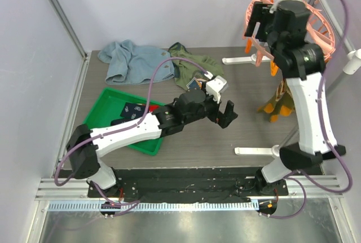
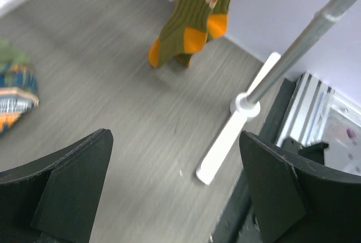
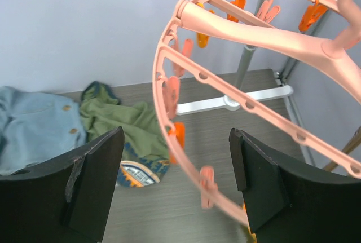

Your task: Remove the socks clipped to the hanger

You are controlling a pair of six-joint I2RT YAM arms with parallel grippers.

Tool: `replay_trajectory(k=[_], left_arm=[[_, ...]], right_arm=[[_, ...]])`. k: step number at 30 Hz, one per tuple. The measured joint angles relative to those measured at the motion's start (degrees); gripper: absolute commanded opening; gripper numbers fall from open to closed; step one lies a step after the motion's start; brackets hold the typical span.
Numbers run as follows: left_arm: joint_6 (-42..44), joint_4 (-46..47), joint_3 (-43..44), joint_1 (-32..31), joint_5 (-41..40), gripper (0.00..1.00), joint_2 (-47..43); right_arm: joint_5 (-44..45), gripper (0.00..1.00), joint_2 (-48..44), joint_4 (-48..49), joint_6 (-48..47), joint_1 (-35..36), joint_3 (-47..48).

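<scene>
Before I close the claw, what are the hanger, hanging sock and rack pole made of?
Hanger: moulded plastic, smooth salmon-pink, faint gloss. Sock: ribbed knit fabric, matte olive, orange heel and toe. Rack pole: probably metal, grey with a satin sheen.

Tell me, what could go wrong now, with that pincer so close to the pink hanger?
The open right pincer faces the ring of the hanger, not a sock: closing here might grab plastic or a clip and tilt or unhook it. The hanging olive-and-orange socks could swing if the hanger is jolted.
</scene>
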Motion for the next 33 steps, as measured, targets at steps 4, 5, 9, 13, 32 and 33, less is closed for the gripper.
replay_trajectory(k=[4,5,9,13,32,33], left_arm=[[3.13,7.39,2.12,-0.28,0.04,1.00,5.79],[3.65,8.90,3.32,-0.31,0.07,1.00,7.80],[4.92,14.60,10.14,-0.28,0.96,1.00,17.03],[4.87,18.21,16.72,-0.39,2.73,1.00,25.09],[-0.90,33.62,58.05,-1.36,2.14,1.00,68.22],[-1.05,33.83,57.42,-1.51,1.73,1.00,68.35]], right_arm=[[-3.96,0.82,-9.09,-0.28,2.82,0.00,-4.20],[-4.39,0.82,-10.67,-0.42,3.41,0.00,-4.70],[-6.56,0.81,-16.81,-0.87,5.70,0.00,-6.01],[-8.66,0.80,-20.15,-1.22,7.50,0.00,-8.17],[-12.57,0.79,-24.52,0.52,10.97,-0.07,-21.90],[-11.56,0.79,-24.50,0.61,10.54,-0.07,-21.90]])
